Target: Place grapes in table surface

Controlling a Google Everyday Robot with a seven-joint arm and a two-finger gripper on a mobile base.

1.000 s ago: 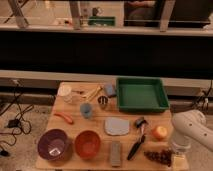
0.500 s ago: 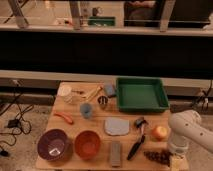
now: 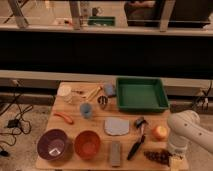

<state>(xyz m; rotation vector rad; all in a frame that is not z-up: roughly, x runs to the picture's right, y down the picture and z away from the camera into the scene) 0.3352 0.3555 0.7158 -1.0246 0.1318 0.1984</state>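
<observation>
1. Currently, the grapes [image 3: 157, 156] are lying on the table surface [image 3: 75, 128], at its front right corner, as a long dark bunch stretching left to right.
2. The gripper [image 3: 174, 159] is hanging at the right end of the grapes, right at the table's front right edge. Whether it is spread, pressed together or pinching the bunch, I cannot tell.
3. The white arm [image 3: 186, 131] is reaching in from the right border and bending down toward that corner.
4. An orange fruit [image 3: 159, 132] is sitting just behind the grapes, close beside the arm.
5. A black brush [image 3: 136, 145] is lying at a slant just left of the grapes, with its head pointing toward the back of the table.
6. A green tray [image 3: 141, 94] is occupying the back right part of the table, well apart from the grapes.
7. A grey plate [image 3: 116, 126] is resting near the middle, and a grey block [image 3: 115, 153] is lying in front of it at the front edge.
8. An orange bowl [image 3: 88, 144] and a purple bowl [image 3: 53, 145] are standing side by side at the front left.
9. A blue cup [image 3: 86, 110] is standing behind the bowls, with a thin orange-red piece [image 3: 63, 118] lying to its left.
</observation>
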